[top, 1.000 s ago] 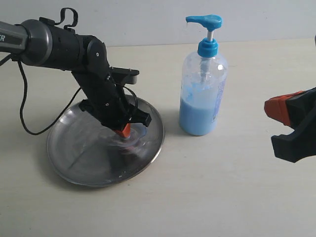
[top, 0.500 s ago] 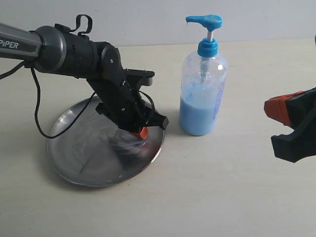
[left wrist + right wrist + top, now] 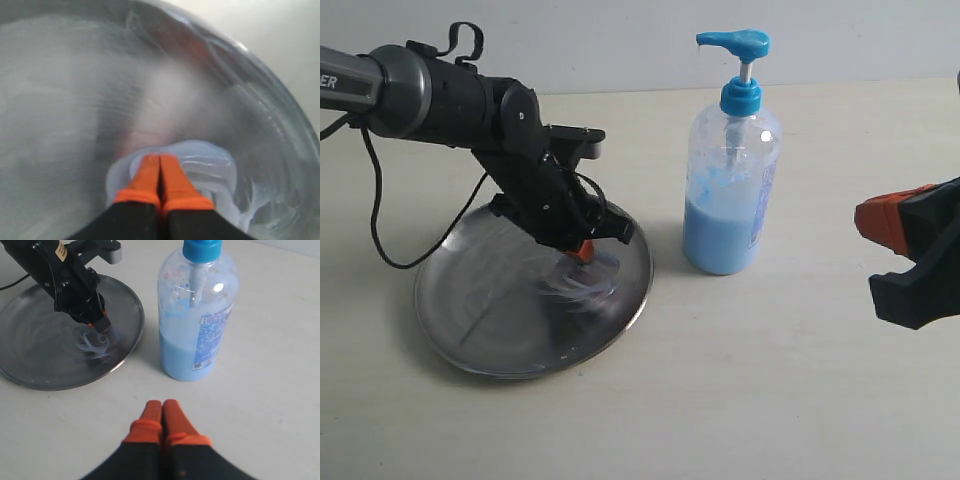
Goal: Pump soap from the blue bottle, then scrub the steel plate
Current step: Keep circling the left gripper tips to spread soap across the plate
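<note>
We find the steel plate [image 3: 470,330] lying flat on the bench [image 3: 770,390], at the 9 o'clock side of the blue bottle [image 3: 732,190] in the exterior view, near it but not touching. The bottle stands upright, its pump head [image 3: 735,42] pointing toward 9 o'clock, and the pale soap [image 3: 720,240] fills its lower part. The left tool [image 3: 160,165] is down on the plate at about the plate's 2 o'clock sector. Its orange fingertips [image 3: 147,175] are pressed together with nothing between them and sit in a pale blue smear of soap that rings the tips. The plate surface around the smear is streaked and partly blurred in the left wrist view. The right tool [image 3: 161,407] sits at the 3 o'clock edge of the exterior view, well apart from bottle and plate. Its jaws are fully closed and it holds nothing. It does not touch the bench.
</note>
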### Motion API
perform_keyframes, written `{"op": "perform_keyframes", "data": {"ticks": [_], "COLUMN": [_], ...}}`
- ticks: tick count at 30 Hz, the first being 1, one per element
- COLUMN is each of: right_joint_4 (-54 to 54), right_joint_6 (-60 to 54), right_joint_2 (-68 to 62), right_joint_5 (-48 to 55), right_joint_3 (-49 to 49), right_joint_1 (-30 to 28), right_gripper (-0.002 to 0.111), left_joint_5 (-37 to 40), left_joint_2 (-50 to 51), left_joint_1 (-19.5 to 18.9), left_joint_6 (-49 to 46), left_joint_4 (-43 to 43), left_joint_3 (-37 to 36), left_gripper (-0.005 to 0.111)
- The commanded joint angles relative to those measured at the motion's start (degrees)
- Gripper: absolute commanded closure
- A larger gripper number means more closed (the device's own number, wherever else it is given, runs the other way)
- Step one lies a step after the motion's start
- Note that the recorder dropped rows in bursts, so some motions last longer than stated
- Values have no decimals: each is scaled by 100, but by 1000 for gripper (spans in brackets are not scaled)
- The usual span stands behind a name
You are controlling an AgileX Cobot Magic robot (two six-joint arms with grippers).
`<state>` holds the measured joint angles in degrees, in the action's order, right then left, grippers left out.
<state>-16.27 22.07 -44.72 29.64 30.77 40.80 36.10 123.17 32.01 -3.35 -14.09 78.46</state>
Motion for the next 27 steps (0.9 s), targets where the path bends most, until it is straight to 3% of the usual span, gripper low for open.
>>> {"op": "perform_keyframes", "data": {"ticks": [1,6,16,22,27], "right_joint_4": [12,48,62,85,85], "right_joint_6": [-62,-113,-137,-147,-147], "right_joint_2": [39,39,39,39,39], "right_joint_5": [-67,-67,-67,-67,-67], "right_joint_3": [-14,-14,-14,-14,-14], "right_joint_1": [-12,-12,-12,-12,-12], "right_gripper": [108,108,108,108,108], "left_joint_5": [427,781,1005,452,-265], "left_joint_2": [52,52,52,52,52], "left_joint_1": [-209,-234,126,362,292], "left_joint_6": [73,59,-290,-604,-659], "left_joint_4": [194,207,-91,-414,-439], "left_joint_3": [-41,-41,-38,-38,-38], "left_gripper": [107,107,107,107,107]}}
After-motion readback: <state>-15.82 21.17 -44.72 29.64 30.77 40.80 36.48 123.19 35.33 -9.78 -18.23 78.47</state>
